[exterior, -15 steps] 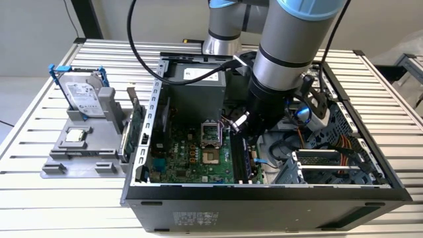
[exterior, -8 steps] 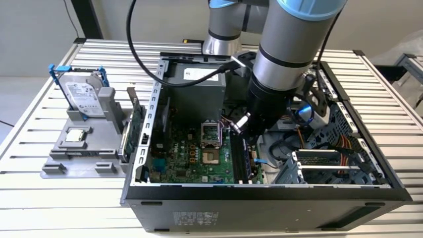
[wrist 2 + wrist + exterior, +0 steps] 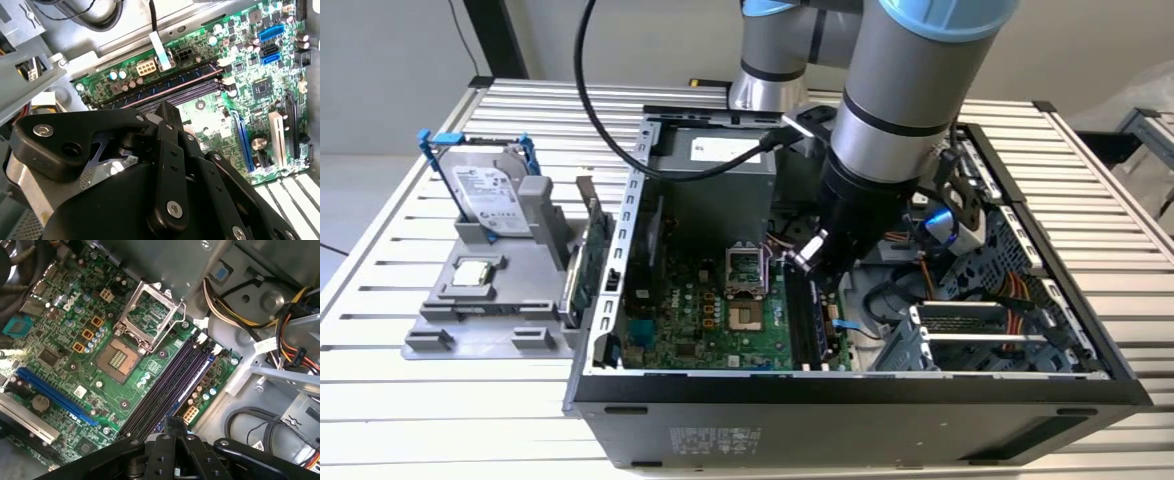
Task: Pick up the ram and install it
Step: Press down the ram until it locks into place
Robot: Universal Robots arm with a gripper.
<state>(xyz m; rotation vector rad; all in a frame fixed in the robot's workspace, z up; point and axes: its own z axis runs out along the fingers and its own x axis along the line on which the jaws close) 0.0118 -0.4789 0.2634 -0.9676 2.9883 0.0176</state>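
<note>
The ram [image 3: 165, 84] is a long dark stick with blue-black chips. It stands in the memory slot nearest the motherboard's edge, and in the first wrist view the ram [image 3: 194, 381] runs alongside the empty black slots [image 3: 167, 382]. My gripper [image 3: 811, 262] reaches down into the open computer case. In both wrist views its black fingers [image 3: 167, 442] come together just above one end of the slot row. The gripper [image 3: 175, 421] is shut with nothing visible between the tips. I cannot tell whether the gripper [image 3: 165, 106] touches the stick.
An open CPU socket [image 3: 120, 357] lies beside the slots, with cable bundles [image 3: 235, 315] and a drive cage [image 3: 974, 330] on the other side. Outside the case, a grey holder [image 3: 480, 320] carries a hard drive with a blue handle [image 3: 491, 195] and a green card [image 3: 594, 262].
</note>
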